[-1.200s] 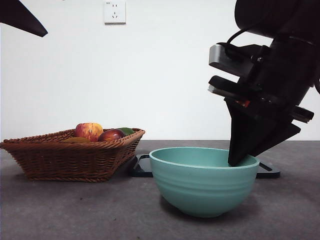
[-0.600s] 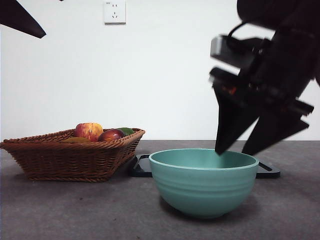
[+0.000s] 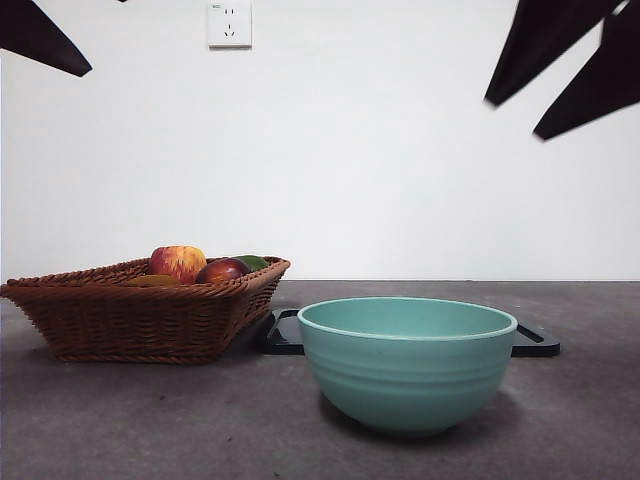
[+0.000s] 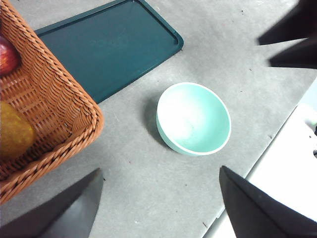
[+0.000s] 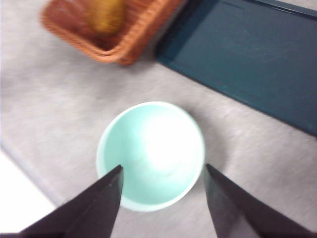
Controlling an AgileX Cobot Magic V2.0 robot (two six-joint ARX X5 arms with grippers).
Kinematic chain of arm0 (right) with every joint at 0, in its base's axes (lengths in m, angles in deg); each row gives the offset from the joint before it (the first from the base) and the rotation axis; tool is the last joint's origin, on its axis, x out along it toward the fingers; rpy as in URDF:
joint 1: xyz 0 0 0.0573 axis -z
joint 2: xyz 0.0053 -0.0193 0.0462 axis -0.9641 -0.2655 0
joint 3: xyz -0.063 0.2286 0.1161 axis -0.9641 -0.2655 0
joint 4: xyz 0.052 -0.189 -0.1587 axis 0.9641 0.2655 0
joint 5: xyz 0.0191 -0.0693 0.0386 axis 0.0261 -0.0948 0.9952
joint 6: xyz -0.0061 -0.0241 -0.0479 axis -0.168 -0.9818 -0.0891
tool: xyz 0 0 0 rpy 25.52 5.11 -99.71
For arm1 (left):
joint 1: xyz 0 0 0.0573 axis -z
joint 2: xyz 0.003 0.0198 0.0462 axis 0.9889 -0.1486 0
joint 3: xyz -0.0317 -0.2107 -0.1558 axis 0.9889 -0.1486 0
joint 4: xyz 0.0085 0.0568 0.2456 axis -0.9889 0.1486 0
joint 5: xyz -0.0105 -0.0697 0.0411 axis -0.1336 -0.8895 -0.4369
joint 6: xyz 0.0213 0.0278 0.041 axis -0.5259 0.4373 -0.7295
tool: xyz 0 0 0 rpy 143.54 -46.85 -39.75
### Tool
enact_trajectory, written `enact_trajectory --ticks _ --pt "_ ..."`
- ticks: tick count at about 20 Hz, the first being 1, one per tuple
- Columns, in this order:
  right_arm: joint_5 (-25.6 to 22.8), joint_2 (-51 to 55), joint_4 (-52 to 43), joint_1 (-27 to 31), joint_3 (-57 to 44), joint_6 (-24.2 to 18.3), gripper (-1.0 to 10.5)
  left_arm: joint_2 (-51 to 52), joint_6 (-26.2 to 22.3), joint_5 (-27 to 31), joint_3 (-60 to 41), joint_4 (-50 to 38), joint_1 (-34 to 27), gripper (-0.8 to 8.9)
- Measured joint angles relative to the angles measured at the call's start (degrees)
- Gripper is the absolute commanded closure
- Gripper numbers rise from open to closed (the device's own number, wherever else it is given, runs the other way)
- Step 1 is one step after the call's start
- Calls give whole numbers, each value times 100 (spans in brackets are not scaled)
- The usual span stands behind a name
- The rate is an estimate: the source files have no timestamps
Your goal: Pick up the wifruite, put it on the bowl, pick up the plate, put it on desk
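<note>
Mint-teal bowl (image 3: 407, 362) upright on grey tabletop (image 3: 150, 420), front centre in front view; inside looks empty from both wrist views (image 4: 193, 119) (image 5: 150, 155). Dark green tray (image 3: 288, 335) flat on tabletop behind bowl, edges sticking out at 3 and 9 o'clock of it; clearer from left wrist (image 4: 111, 47) and right wrist (image 5: 247, 59). Wicker basket (image 3: 140, 305) at 9 o'clock of bowl, well apart from it, corner just beside tray. In basket: red-and-yellow apple (image 3: 178, 262), dark red fruit (image 3: 222, 270), green fruit (image 3: 253, 262) mostly hidden behind it. Golden-brown fruit (image 4: 14, 130) lying in basket near its corner wall, seen blurred from right wrist too (image 5: 105, 15); barely a sliver over the rim in front view (image 3: 150, 281).

Right gripper (image 5: 162, 198) high above bowl, fingers (image 3: 545, 45) spread wide, holding nothing, at 1 o'clock in front view. Left gripper (image 4: 158, 203) high over tabletop near basket and bowl, fingers wide apart, holding nothing; black tip at 11 o'clock in front view (image 3: 40, 38). White wall socket (image 3: 229, 23) on wall behind.
</note>
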Motion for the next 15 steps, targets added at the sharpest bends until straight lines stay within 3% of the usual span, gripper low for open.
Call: enact_trajectory --ticks 7,15 --pt "920 656 997 0 0 -15 688 0 0 0 0 24 0 442" --pt "931 669 1025 0 0 -55 688 0 0 0 0 24 0 442"
